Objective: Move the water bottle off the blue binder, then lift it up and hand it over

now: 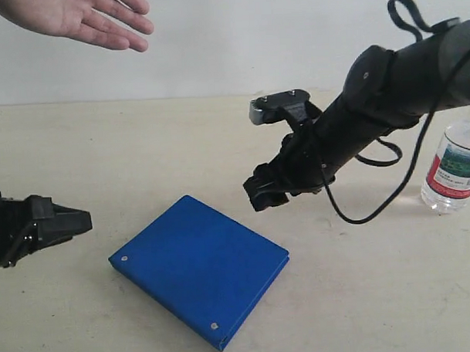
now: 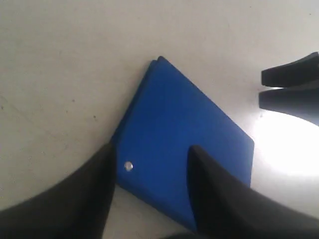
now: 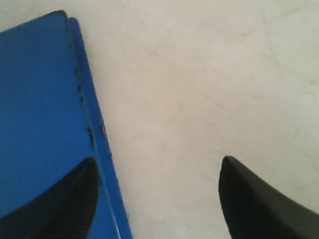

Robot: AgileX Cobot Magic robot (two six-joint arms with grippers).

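Observation:
The blue binder (image 1: 200,268) lies flat and closed on the table with nothing on it; it also shows as the binder (image 2: 184,134) in the left wrist view and the binder (image 3: 40,109) in the right wrist view. The water bottle (image 1: 453,171) stands upright on the table at the far right, well away from the binder, its cap out of view. My right gripper (image 1: 260,197) hovers open and empty over the binder's far right edge, one finger (image 3: 75,194) above the cover. My left gripper (image 1: 80,221) sits low at the left, partly open (image 2: 149,167), pointing at the binder's near corner.
A person's open hand (image 1: 90,19) reaches in at the top left, palm up. The right arm and its black cable (image 1: 390,186) stretch between the bottle and the binder. The right gripper's fingers (image 2: 291,92) show in the left wrist view beyond the binder.

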